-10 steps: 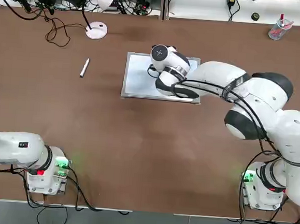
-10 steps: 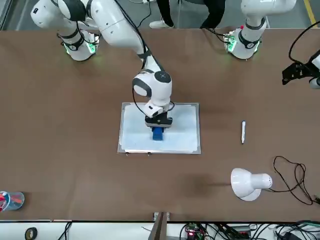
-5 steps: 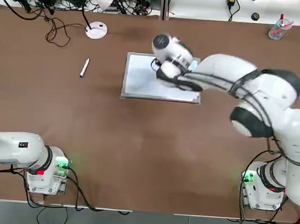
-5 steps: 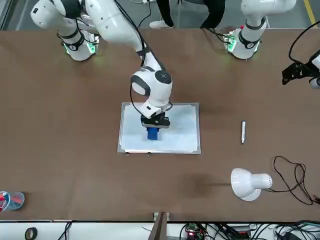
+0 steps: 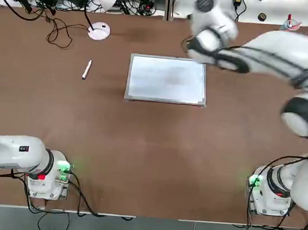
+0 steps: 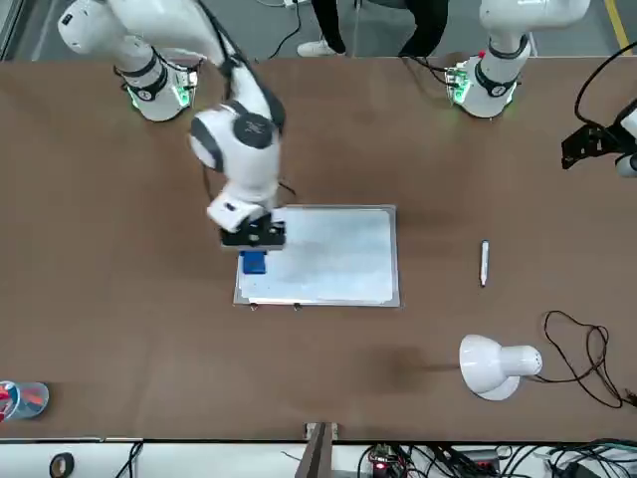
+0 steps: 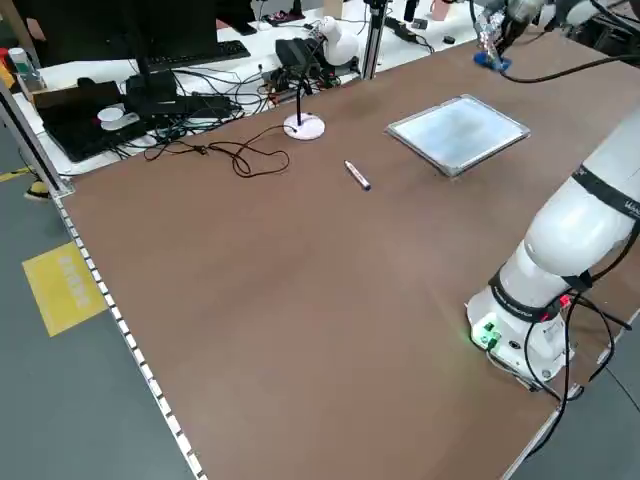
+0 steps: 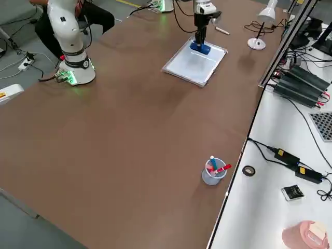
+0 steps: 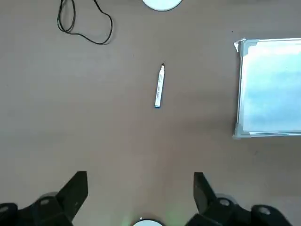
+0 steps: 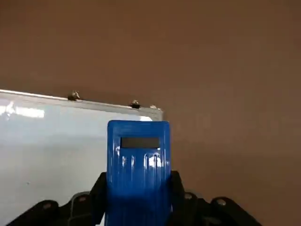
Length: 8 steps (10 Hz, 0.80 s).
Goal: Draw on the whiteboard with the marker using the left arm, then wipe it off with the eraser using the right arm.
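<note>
Marker (image 5: 86,69) lying on the brown surface (image 5: 141,146), left of the whiteboard (image 5: 166,79). Left end effector (image 9: 140,197) open, parked above the surface; right end effector (image 6: 252,239) clamped on the blue eraser (image 6: 254,262), raised over the whiteboard's corner

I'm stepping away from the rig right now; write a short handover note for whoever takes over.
Right gripper: shut on the eraser, raised over the whiteboard's corner.
Left gripper: open, empty, parked near its base.
Marker: lying on the table, to the left of the board in the top view.
Done: board looks clean, no marks visible.
Left: probably just set the eraser down and park the right arm.
</note>
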Each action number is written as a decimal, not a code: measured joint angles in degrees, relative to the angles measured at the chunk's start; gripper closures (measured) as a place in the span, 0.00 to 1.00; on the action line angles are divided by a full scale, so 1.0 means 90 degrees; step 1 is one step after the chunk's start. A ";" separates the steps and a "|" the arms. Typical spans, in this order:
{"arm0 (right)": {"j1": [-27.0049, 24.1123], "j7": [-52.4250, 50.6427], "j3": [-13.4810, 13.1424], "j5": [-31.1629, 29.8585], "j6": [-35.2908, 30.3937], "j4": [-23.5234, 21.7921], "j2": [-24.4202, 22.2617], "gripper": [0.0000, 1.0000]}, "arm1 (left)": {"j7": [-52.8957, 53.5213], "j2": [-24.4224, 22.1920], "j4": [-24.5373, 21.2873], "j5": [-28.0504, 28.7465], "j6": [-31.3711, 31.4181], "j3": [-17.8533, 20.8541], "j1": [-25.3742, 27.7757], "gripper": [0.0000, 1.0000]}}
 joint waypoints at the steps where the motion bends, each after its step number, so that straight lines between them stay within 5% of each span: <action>1: -0.0188 -0.0376 -0.0010 -0.0040 0.0074 -0.0513 -0.0383 0.44 | 0.0000 0.0000 0.0000 0.0000 0.0000 0.0000 -0.0002 0.00; 4: -0.1178 -0.1265 -0.0049 -0.0528 0.0615 -0.1802 -0.1037 0.44 | 0.0000 0.0000 0.0000 0.0000 0.0000 -0.0001 -0.0015 0.00; 8: -0.2586 -0.2429 -0.0057 -0.0943 0.1133 -0.2367 -0.1150 0.44 | 0.0000 0.0000 0.0000 0.0000 0.0001 -0.0002 -0.0022 0.00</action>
